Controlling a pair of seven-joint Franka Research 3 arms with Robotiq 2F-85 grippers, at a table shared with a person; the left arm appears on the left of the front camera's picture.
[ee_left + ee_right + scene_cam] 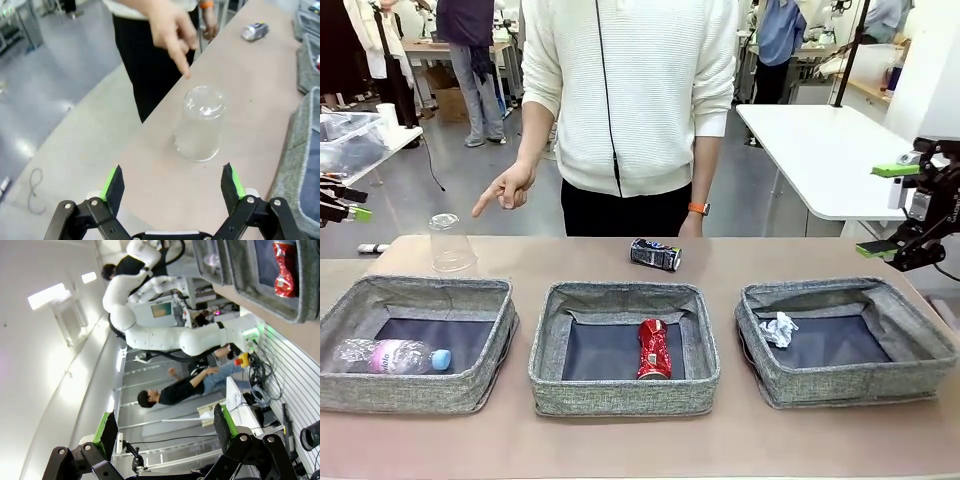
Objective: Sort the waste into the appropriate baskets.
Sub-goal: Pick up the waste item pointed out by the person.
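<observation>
1. Front view: the bottle (390, 355) lies in the left basket (410, 395), the red can (653, 349) in the middle basket (620, 395), the paper wad (779, 329) in the right basket (850, 385). The upside-down cup (451, 243) and the dark can (655, 254) rest on the tabletop (740, 260) behind them. A person's hand (507, 187) points toward the cup.
2. Left wrist view: the left jaws stand open and empty, the cup (199, 124) just ahead.
3. Right wrist view: the right jaws stand open, holding nothing.
</observation>
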